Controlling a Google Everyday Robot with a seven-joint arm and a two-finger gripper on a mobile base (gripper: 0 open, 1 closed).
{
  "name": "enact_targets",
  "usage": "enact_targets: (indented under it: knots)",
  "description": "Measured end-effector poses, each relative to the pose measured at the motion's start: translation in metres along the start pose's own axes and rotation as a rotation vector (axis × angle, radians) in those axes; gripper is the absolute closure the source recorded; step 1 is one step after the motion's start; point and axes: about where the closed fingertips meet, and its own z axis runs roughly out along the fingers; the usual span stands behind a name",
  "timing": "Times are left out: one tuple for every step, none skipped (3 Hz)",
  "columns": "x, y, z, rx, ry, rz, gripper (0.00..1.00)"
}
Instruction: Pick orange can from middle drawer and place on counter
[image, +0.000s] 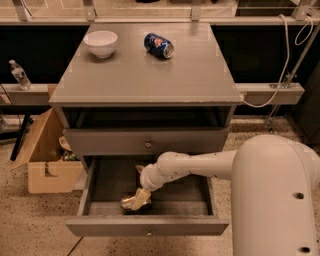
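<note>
The middle drawer (100, 187) is pulled out at the bottom of the grey cabinet, its front panel nearest the camera. The orange can (128, 203), shiny gold, lies on the drawer floor near the front, left of centre. My gripper (138, 199) reaches down into the drawer from the right on a white arm and sits right at the can, partly covering it. The counter (145, 75) is the flat grey cabinet top above.
A blue can (158, 45) lies on its side and a white bowl (101, 43) stands at the back of the counter. The upper drawer front (148, 142) is closed. A cardboard box (47, 160) sits on the floor at the left. A water bottle (19, 75) stands on a left ledge.
</note>
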Motion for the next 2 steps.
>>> enact_targets:
  knots:
    - [0.005, 0.010, 0.017, -0.017, 0.024, -0.024, 0.00]
    - [0.011, 0.016, 0.027, -0.020, 0.038, -0.040, 0.00]
